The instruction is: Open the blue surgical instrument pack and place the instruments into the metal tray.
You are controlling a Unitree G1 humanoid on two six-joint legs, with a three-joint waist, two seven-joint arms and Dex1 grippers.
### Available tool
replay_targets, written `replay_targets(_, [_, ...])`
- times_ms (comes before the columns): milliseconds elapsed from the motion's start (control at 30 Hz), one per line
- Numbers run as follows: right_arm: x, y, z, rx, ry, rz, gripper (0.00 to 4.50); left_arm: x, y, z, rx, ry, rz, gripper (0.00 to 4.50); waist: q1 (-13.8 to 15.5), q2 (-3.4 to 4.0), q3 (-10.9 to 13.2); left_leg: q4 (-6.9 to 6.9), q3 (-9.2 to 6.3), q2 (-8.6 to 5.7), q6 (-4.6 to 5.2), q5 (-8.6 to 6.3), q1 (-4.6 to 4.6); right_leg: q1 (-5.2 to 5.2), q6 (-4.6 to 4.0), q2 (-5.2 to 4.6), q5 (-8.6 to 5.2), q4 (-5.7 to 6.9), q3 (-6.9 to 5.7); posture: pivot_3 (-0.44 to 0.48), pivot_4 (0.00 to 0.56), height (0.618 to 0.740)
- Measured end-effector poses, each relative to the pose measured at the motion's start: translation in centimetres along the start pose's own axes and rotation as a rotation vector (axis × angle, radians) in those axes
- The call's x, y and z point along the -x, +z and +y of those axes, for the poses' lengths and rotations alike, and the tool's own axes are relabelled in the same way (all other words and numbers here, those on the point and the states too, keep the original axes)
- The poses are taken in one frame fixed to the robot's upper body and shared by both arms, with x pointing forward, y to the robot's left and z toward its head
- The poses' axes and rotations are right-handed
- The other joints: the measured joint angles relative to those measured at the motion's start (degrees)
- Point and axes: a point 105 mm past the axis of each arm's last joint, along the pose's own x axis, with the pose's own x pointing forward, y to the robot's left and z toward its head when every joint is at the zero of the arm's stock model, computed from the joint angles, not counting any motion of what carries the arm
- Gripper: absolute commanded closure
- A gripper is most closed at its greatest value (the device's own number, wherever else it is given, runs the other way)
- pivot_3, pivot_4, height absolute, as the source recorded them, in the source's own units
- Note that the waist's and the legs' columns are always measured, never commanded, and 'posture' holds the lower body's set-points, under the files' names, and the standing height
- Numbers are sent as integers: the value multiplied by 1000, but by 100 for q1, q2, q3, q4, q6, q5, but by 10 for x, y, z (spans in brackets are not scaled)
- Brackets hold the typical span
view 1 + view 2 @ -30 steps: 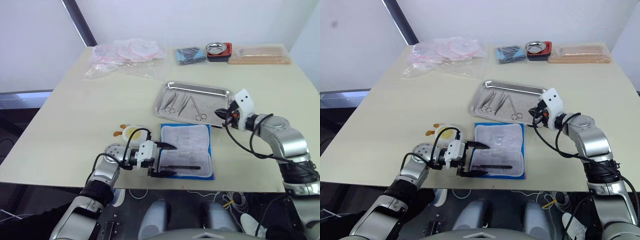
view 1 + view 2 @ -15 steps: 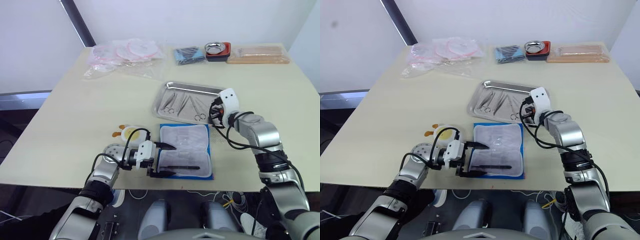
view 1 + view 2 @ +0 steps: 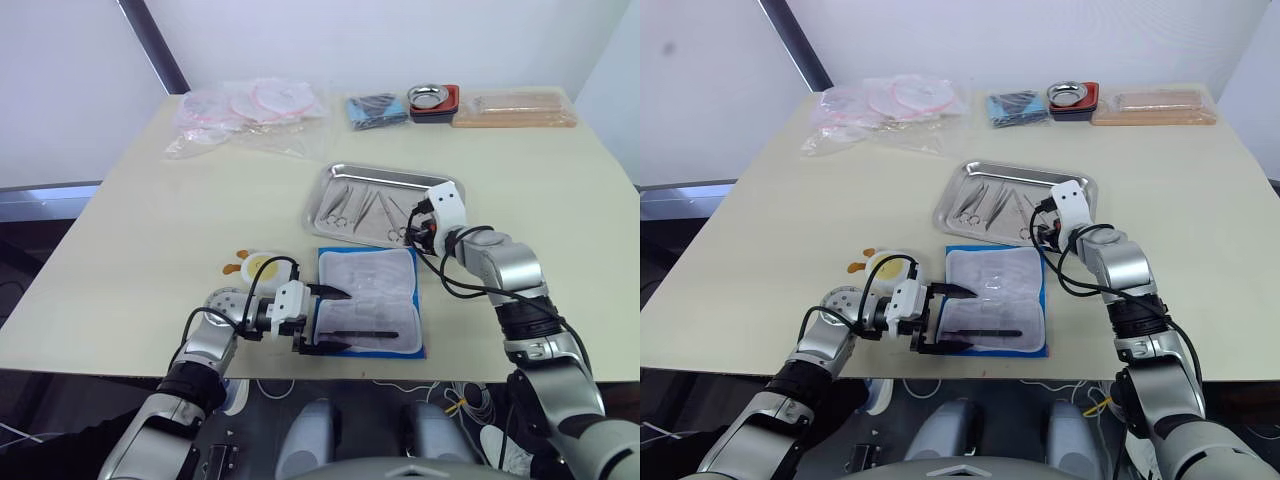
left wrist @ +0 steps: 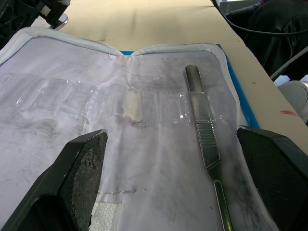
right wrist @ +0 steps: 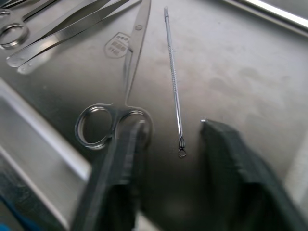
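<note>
The blue surgical instrument pack [image 3: 370,300] lies open near the table's front edge, pale lining up. One silver scalpel handle [image 4: 202,125] still rests on the lining. My left gripper [image 3: 325,318] is open at the pack's left edge, its fingers [image 4: 84,168] straddling the lining and the handle. Just beyond the pack sits the metal tray [image 3: 390,172] with several instruments [image 3: 365,208] in it. My right gripper [image 3: 1045,232] hangs open over the tray's near right part. Between its fingers a thin probe [image 5: 174,82] lies loose on the tray floor [image 5: 250,72], next to scissors [image 5: 139,29].
A yellow-and-white round object [image 3: 262,266] sits left of the pack. Along the far edge are clear plastic bags [image 3: 250,110], a dark blue cloth bundle [image 3: 380,108], a small steel bowl on a red-black base [image 3: 436,100] and a tan flat box [image 3: 515,110].
My right gripper has moved left over the tray's near right part and opened; the thin probe now lies on the tray floor. The left gripper has stayed put.
</note>
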Motion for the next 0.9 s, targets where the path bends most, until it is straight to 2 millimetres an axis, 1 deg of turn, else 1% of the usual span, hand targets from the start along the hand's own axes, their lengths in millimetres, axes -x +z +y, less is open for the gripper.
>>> replay_targets(33, [3, 4, -3, 15, 6, -19, 411, 0, 0, 0, 0, 0, 0, 0, 0, 0, 0, 0, 0, 0, 0, 0, 0, 0, 0, 0, 0, 0, 0, 0, 150, 740])
replay_targets(67, [4, 5, -4, 20, 4, -26, 109, 0, 0, 0, 0, 0, 0, 0, -1, 0, 0, 0, 0, 0, 0, 0, 0, 0, 0, 0, 0, 0, 0, 0, 150, 740])
replay_targets(100, [6, 8, -6, 28, 10, -40, 44, 0, 0, 0, 0, 0, 0, 0, -3, 0, 0, 0, 0, 0, 0, 0, 0, 0, 0, 0, 0, 0, 0, 0, 150, 740])
replay_targets(233, [15, 18, -10, 83, 50, -114, 44, 0, 0, 0, 1, 1, 1, 0, -10, -3, 2, 0, -2, 0, 0, 0, 0, 0, 0, 1, 0, 0, -1, 0, 150, 740])
replay_targets(267, [17, 19, -10, 92, 63, -131, 44, 0, 0, 0, 1, 1, 1, 0, -9, -3, 2, 0, -2, 0, 0, 0, 0, 0, 0, 1, 0, 0, -1, 0, 150, 740])
replay_targets(300, [22, 23, -7, 108, 109, -196, 44, 0, 0, 0, 3, 0, 1, 0, -10, -6, 4, 0, -2, 0, 0, 0, 0, 0, 0, 1, 0, -1, -1, 0, 150, 740])
replay_targets(400, [28, 25, -3, 117, 161, -246, 44, 1, 0, 0, 7, -1, 2, 0, -15, -12, 8, 0, -3, 0, 0, 0, -1, 0, 0, 1, 0, -1, -1, 0, 150, 740])
replay_targets(467, [40, 21, 4, 148, 252, -298, 44, 0, 0, 0, 8, -3, 3, 0, -12, -17, 11, 0, -4, 0, 0, 0, 0, 1, 0, 1, -1, -1, -1, 0, 150, 740])
replay_targets(567, [51, 6, 9, 166, 336, -318, 44, 1, -1, 0, 12, -2, 4, 0, -18, -27, 17, 0, -3, 0, 0, 0, 1, 0, 0, 1, -1, -1, -1, 0, 150, 740])
replay_targets(700, [73, -10, 22, 221, 478, -356, 44, 1, -1, 0, 17, -1, 5, 0, -28, -29, 21, 0, -3, 1, -1, -1, 1, 0, 0, -1, -1, -1, -1, 0, 150, 740])
replay_targets(900, [109, -30, 29, 310, 643, -345, 44, 2, -2, 0, 30, -1, 7, 0, -42, -34, 24, 0, -4, 2, -3, -2, 3, 1, 0, -4, -1, -2, -3, 0, 150, 740])
